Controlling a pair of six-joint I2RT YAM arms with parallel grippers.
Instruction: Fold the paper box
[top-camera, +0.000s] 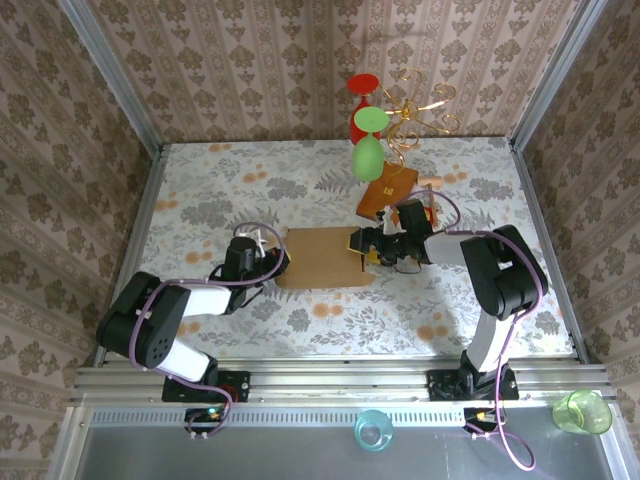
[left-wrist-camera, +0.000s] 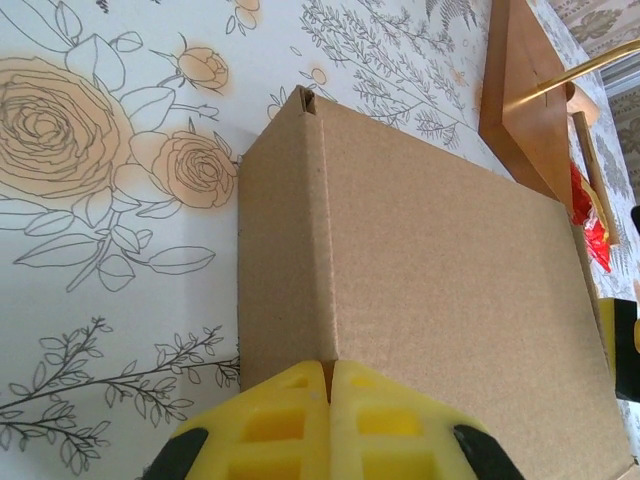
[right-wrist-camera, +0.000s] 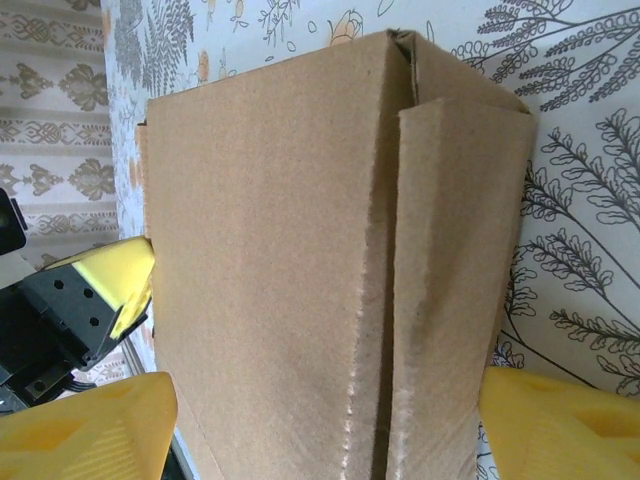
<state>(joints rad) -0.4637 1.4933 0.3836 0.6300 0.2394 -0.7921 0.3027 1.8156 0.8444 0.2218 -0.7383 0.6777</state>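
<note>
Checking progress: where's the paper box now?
Top view: paper box mid-table, between the left tool and right tool, wooden block just beyond its right end.

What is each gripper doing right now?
Left gripper: closed, pads together at the box edge.
Right gripper: open, fingers either side of the box.

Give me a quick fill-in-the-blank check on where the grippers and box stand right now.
1. In the left wrist view, the left gripper's yellow pads are pressed ___, with no gap between them.
2. The right gripper's fingers stand one on each ___ of the paper box.
3. In the top view, the wooden block sits by the box's far ___ corner.

Missing words: together; side; right.
</note>
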